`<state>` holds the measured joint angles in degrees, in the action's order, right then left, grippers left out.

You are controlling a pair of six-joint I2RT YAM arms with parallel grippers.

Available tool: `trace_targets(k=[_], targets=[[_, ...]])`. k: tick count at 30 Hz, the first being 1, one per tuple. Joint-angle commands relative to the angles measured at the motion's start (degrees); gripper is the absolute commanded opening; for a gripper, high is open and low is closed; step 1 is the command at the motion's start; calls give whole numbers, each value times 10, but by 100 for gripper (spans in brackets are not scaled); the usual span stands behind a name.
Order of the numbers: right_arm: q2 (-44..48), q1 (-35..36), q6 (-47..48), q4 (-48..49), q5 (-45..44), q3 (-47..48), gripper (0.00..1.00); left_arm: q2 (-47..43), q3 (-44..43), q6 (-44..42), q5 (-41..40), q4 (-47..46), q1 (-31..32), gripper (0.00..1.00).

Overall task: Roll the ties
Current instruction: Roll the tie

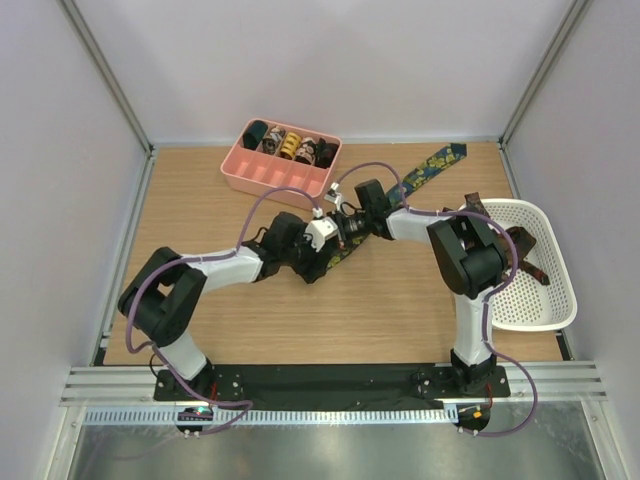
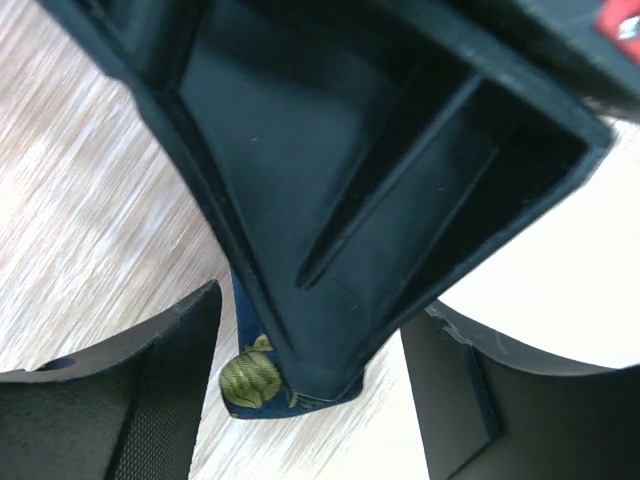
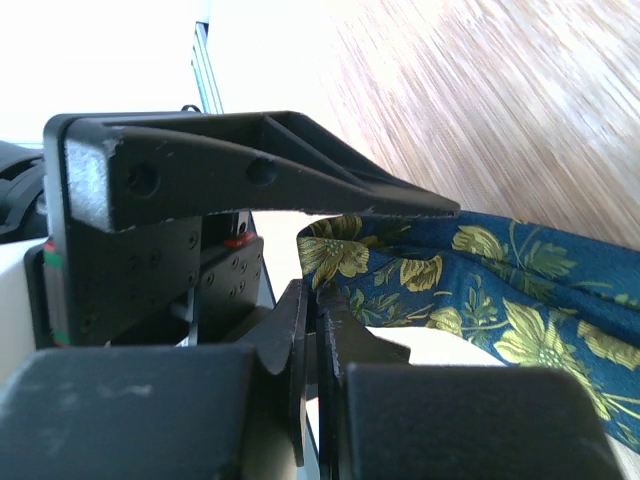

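A navy tie [image 1: 435, 165] with yellow-green print lies slantwise across the table from the back right toward the middle. Both grippers meet at its front left end. My right gripper [image 3: 322, 290] is shut, its tips pinching a folded edge of the navy tie [image 3: 480, 270]. My left gripper [image 2: 310, 400] is open, and its fingers [image 2: 120, 400] straddle the right gripper's black finger and a navy tie [image 2: 250, 375] end lying on the wood. In the top view the left gripper [image 1: 333, 230] faces the right gripper [image 1: 352, 224]. Several rolled ties [image 1: 290, 145] sit in a pink tray.
The pink tray [image 1: 250, 180] stands at the back centre. A white basket [image 1: 545, 300] at the right edge holds a brown tie [image 1: 525, 250]. Purple cables loop over both arms. Walls enclose the table on three sides.
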<state>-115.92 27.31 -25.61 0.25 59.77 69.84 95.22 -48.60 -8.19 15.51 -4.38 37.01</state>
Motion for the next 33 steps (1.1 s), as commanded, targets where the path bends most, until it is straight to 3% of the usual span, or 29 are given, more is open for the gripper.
trace_targets(k=[1,4,6,9,21,27,33], targets=[[4,-10,-6,23,18,-8,2,13,-21,-15,8,-5,-2,70],[3,-13,-4,19,18,-8,2,22,-26,-16,2,2,-2,64],[3,-14,-3,19,18,-9,2,25,-32,-15,-3,8,-2,53],[3,-17,-3,19,14,-10,2,29,-34,-12,-11,22,-2,46],[-26,-21,78,-122,-121,50,2,27,-47,17,-42,69,4,45],[-34,-17,70,-111,-138,47,2,30,-54,30,-43,82,10,45],[-29,-17,58,-86,-146,37,5,35,-57,31,-39,85,10,52]])
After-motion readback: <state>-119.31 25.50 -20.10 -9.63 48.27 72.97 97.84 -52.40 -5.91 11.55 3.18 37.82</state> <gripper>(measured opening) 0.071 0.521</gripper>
